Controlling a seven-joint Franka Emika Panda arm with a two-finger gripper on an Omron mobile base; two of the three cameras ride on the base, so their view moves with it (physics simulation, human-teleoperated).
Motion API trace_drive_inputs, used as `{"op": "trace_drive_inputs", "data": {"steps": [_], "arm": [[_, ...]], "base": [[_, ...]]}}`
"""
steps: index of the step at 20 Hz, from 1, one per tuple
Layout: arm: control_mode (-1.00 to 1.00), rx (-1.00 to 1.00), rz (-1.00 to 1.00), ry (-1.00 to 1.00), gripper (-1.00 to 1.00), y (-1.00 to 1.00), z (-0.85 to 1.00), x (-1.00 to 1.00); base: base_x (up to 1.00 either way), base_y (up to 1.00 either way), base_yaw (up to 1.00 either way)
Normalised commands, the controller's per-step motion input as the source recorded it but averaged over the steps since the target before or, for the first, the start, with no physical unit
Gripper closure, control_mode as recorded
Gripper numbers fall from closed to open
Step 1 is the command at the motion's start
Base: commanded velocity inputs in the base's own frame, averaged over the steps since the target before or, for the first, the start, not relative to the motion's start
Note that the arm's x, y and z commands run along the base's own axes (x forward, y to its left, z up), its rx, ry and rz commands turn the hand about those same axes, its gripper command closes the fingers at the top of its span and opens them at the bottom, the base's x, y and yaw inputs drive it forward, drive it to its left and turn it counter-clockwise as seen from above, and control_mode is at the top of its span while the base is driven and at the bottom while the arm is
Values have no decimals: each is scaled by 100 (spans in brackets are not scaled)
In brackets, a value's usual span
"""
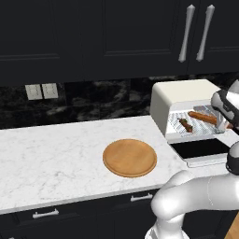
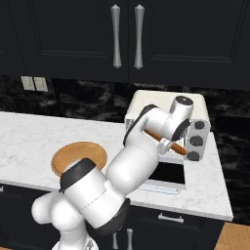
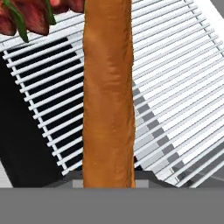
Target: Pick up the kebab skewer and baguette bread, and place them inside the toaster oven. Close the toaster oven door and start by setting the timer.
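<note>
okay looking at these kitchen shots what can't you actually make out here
- Whether the baguette bread already rests on the wire rack: hand view, the bread covers its own underside.
- How the tool's jaws stand on the bread: left base view, the white wrist hides them.
- Most of the kebab skewer: hand view, cut off by the top edge.
- The toaster oven opening: right base view, the arm covers it.
- The knobs' markings: right base view, too small.
</note>
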Motion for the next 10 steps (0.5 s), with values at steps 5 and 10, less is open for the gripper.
{"op": "trace_drive_inputs", "data": {"steps": [5, 10], "arm": [[-100, -15, -3, 0, 100, 10, 0, 0], [-100, -4, -3, 0, 100, 2, 0, 4]], "base": [[0, 0, 0], [0, 0, 0]]}}
